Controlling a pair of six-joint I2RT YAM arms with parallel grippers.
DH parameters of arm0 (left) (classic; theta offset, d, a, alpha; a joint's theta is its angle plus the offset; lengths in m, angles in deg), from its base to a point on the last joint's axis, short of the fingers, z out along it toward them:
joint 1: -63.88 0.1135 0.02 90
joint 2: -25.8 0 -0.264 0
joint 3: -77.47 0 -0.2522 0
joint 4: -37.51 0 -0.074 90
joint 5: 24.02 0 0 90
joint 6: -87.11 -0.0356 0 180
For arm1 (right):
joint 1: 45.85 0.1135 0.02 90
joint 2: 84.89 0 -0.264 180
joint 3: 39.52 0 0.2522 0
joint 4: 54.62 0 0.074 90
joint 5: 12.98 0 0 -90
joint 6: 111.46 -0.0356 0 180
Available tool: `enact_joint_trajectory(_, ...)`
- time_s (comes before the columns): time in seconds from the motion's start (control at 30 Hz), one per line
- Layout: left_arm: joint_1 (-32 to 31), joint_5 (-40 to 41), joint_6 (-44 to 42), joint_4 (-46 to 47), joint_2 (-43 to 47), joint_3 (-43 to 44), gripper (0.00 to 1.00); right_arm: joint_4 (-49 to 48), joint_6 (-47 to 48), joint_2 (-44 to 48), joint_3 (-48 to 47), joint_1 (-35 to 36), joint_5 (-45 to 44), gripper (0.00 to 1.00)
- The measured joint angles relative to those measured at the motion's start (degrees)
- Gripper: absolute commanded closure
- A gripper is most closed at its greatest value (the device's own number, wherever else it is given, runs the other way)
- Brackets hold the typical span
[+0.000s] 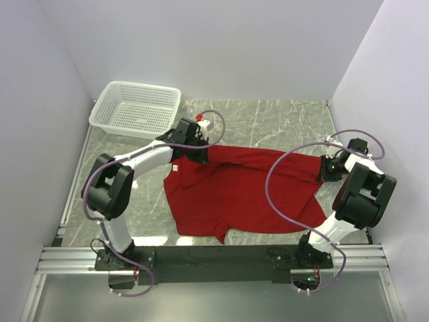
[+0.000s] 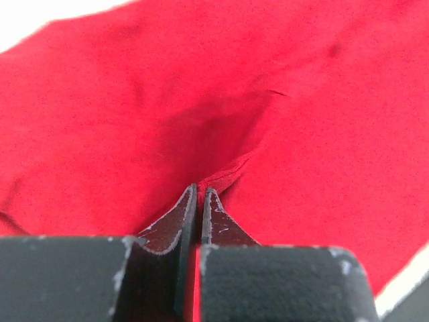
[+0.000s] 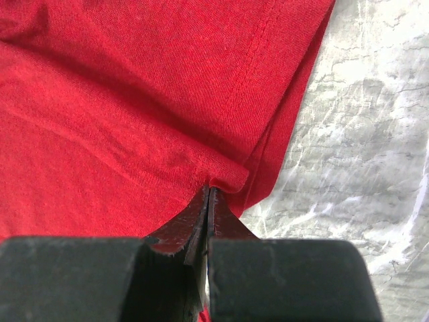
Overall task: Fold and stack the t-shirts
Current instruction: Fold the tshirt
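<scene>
One deep-red t-shirt (image 1: 234,194) lies spread on the marble table, a small white neck label at its left edge. My left gripper (image 1: 199,155) is at the shirt's far left corner; in the left wrist view its jaws (image 2: 200,191) are shut on a pinched fold of the red t-shirt (image 2: 281,134). My right gripper (image 1: 324,172) is at the shirt's far right corner. Its jaws (image 3: 208,190) are shut on a rolled edge of the t-shirt (image 3: 120,100) beside the hem.
A white plastic mesh basket (image 1: 137,107) stands at the far left corner of the table (image 1: 268,121). Purple cables loop over both arms. White walls enclose the table on three sides. Bare marble (image 3: 362,134) shows right of the shirt.
</scene>
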Motion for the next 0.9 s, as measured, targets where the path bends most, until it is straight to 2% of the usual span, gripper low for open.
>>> enact_joint_trajectory(0.13, -2.1, -3.3, 0.0, -0.4, 3.8, -2.7, 0.92, 0.0, 0.0, 0.0, 0.0, 0.0, 0.0, 0.99)
enact_joint_trajectory(0.2, -3.3, -4.3, 0.0, -0.5, 4.8, -4.1, 0.82, 0.0, 0.0, 0.0, 0.0, 0.0, 0.0, 0.99)
enact_joint_trajectory(0.33, -5.4, -4.9, 0.3, -1.8, 4.9, -7.3, 0.74, 0.0, 0.0, -0.1, -0.1, 0.0, 0.0, 0.99)
enact_joint_trajectory(0.47, -6.0, -5.2, 0.4, -4.0, 4.9, -8.7, 0.56, 0.0, 0.0, -0.1, -0.2, 0.0, 0.0, 0.99)
enact_joint_trajectory(0.53, -6.0, -3.8, 0.7, -4.2, 5.1, -9.1, 0.52, 0.2, 0.0, -0.1, -0.6, 0.0, 0.0, 0.99)
enact_joint_trajectory(0.6, -6.0, -0.6, 1.2, -4.2, 6.3, -9.9, 0.42, 0.3, 0.0, -0.1, -1.2, 0.0, 0.1, 0.99)
enact_joint_trajectory(0.7, -6.0, 5.2, 3.0, -4.0, 12.2, -12.9, 0.31, 0.3, 0.1, -0.1, -1.7, 0.0, 0.2, 0.99)
enact_joint_trajectory(0.8, -5.6, 10.3, 5.4, -3.8, 19.3, -14.5, 0.31, 0.4, 0.2, -0.1, -1.7, 0.0, 0.3, 0.99)
enact_joint_trajectory(0.9, -5.3, 14.1, 7.9, -2.4, 21.9, -14.9, 0.31, 0.7, 0.2, -0.1, -1.9, 0.0, 0.3, 0.99)
